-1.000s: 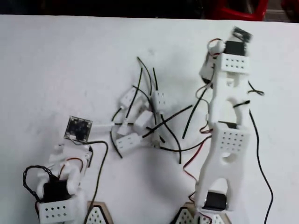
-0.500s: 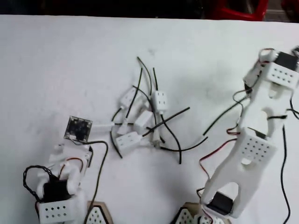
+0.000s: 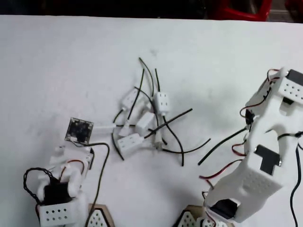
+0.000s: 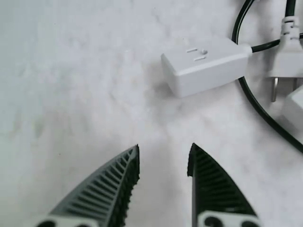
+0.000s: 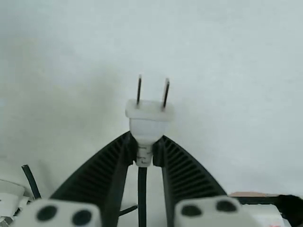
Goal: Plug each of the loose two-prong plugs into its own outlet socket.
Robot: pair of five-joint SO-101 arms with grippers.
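Note:
My right gripper [image 5: 144,147] is shut on a white two-prong plug [image 5: 147,116], held by its neck with the prongs pointing away over bare table; its black cord [image 3: 221,144] trails from the right arm [image 3: 265,151] back toward the middle. Several white socket blocks, plugs and black cords lie tangled in a pile [image 3: 144,122] at the table's centre. My left gripper [image 4: 163,156] stands open just short of one socket block [image 4: 206,64], whose slots face up. A loose plug [image 4: 289,52] lies beside that block. The left arm [image 3: 66,165] sits at the front left.
The white table [image 3: 61,66] has open room to the far left and far right of the pile. Loose black cords [image 3: 147,75] stick out of the pile toward the back. A red object [image 3: 241,9] stands beyond the table's far edge.
The right arm has swung to the right, away from the pile, dragging the plug's black cord out with it. The left arm and the pile have stayed put.

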